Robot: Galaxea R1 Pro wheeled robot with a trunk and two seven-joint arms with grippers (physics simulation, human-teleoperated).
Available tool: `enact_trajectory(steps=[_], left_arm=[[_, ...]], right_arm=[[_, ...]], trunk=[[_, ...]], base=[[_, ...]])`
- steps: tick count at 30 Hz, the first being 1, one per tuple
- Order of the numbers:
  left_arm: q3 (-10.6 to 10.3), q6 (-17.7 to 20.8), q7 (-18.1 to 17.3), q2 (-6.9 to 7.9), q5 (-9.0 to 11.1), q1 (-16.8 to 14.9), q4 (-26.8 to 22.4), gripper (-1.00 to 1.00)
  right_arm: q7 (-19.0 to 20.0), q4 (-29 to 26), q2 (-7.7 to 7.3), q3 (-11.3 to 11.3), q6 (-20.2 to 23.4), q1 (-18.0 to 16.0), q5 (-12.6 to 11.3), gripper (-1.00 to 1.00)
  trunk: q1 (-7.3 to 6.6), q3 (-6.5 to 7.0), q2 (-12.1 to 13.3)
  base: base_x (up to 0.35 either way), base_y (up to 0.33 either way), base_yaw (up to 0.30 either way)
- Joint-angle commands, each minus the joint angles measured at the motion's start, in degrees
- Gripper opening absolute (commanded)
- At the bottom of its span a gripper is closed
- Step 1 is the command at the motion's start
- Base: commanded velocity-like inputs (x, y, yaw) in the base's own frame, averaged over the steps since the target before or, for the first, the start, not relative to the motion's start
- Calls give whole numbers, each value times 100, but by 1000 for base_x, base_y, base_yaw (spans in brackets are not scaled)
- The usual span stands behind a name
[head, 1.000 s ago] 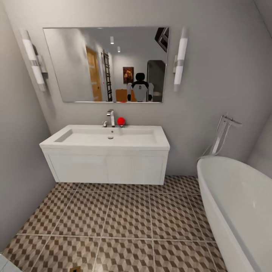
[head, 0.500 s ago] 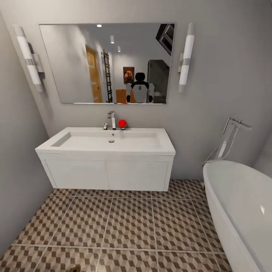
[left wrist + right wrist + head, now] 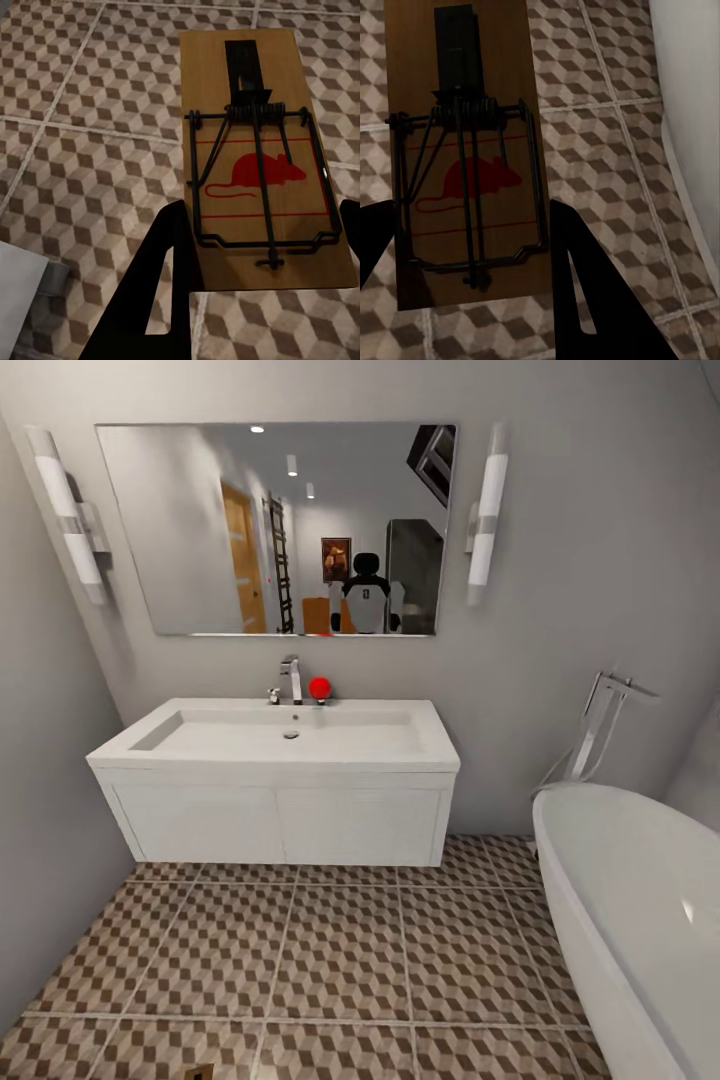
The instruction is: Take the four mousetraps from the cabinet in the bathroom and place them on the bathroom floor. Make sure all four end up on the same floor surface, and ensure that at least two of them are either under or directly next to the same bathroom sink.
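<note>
Ahead of me, the floor of cube-pattern tiles runs under the sink, with the bathtub at the right. My left claw is clenched on a mousetrap above the tiles. My right claw grips a second mousetrap likewise.

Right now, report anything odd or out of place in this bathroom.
A small red ball sits on the sink ledge beside the tap, an unusual item there. Otherwise nothing is spilled, broken or askew.
</note>
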Motion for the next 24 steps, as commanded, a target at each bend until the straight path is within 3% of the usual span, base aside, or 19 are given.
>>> enact_trajectory(steps=[1,8,24], left_arm=[[-48,-21,51,-3,-8,-7,16,-100],[-48,-21,51,1,-8,-7,16,-100],[-48,-21,57,-3,-8,-7,16,-100]], right_arm=[[-25,0,0,47,-9,-4,-35,-100],[-26,0,68,45,-2,-4,-54,-100],[-33,0,57,36,2,-4,-56,-100]], trunk=[[0,-5,-3],[0,-5,-3],[0,-5,-3]], base=[[0,0,-4],[0,0,-1],[0,0,0]])
